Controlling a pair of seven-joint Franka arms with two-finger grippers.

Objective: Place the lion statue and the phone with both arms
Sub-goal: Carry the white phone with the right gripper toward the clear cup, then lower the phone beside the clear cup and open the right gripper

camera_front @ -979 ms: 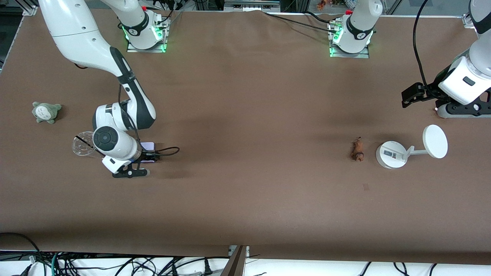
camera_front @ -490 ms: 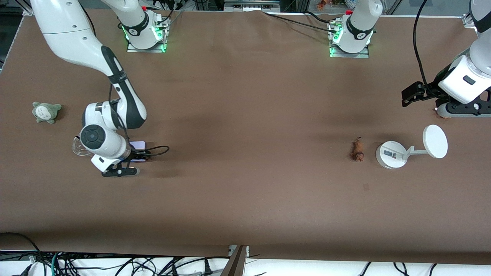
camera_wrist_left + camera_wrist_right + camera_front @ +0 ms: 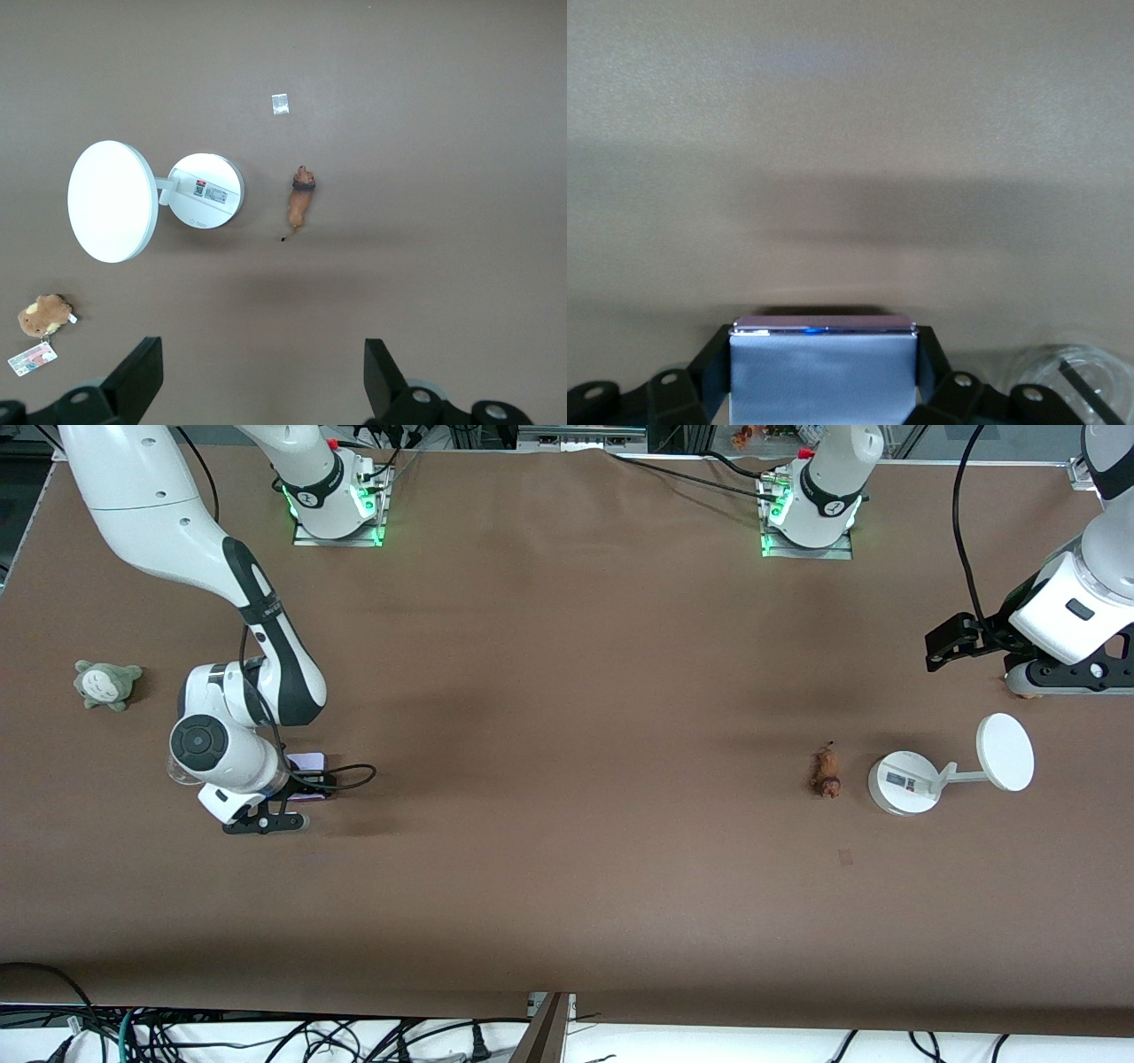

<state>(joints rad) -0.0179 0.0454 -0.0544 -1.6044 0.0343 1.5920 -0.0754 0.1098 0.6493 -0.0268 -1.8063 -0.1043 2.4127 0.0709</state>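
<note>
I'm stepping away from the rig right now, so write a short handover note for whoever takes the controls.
Right tool: shut on the phone, over the table toward the right arm's end, beside a clear round dish.
Left tool: open, holding nothing, waiting above the left arm's end.
Lion statue: lying on the table beside the white stand, not gripped.
Done: phone gripped.
Left: set the phone down; pick up and place the lion statue.

Brown table (image 3: 567, 691): lion statue (image 3: 825, 772), stand (image 3: 904, 781), plush (image 3: 106, 683).

Lion statue (image 3: 826, 772) beside stand (image 3: 904, 782)
</note>
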